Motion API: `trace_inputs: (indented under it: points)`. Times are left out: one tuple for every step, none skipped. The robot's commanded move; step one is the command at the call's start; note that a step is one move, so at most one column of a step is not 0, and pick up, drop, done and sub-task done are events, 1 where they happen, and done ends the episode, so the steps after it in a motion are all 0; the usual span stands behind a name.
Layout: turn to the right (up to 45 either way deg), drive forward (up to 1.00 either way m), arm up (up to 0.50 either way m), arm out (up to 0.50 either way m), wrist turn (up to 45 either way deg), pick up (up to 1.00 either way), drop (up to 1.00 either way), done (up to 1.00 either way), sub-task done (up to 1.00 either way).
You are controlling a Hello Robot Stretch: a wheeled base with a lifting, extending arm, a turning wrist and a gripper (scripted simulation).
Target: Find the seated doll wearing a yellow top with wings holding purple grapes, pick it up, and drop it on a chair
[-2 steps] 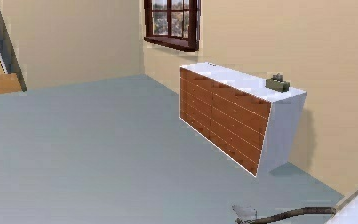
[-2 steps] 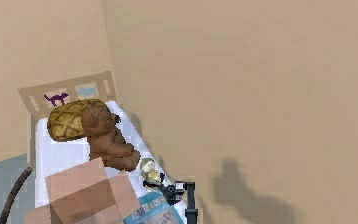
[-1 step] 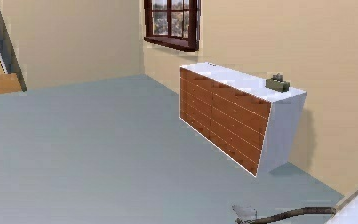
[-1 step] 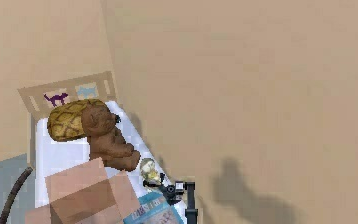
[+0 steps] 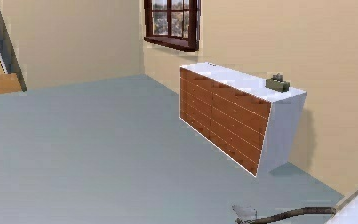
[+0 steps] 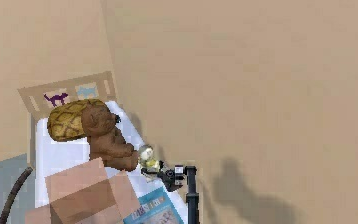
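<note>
Evidently the arm (image 6: pixel 192 195) reaches over the bed (image 6: pixel 39 145) because a small yellow-and-pale figure (image 6: pixel 147 157), probably the doll, sits there against a brown teddy bear (image 6: pixel 112 140). The gripper (image 6: pixel 157 170) lies close by it, but with bedding behind the fingers I cannot tell how the jaws stand or whether they hold anything. The bed is soft and cluttered and stands against a tan wall, while ahead lie a grey floor (image 5: pixel 87 140), a wood-fronted dresser (image 5: pixel 227 115) and a window (image 5: pixel 172 22).
</note>
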Motion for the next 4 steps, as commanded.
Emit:
trace_inputs:
  points:
    - [0.0, 0.00, 0.50, 0.00, 0.0, 0.00, 0.00, 0.00, 0.00]
    - [0.0, 0.00, 0.02, 0.00, 0.0, 0.00, 0.00, 0.00, 0.00]
    - [0.0, 0.00, 0.00, 0.00, -45.0, 0.00, 0.00, 0.00, 0.00]
    - [0.0, 0.00, 0.00, 0.00, -45.0, 0.00, 0.00, 0.00, 0.00]
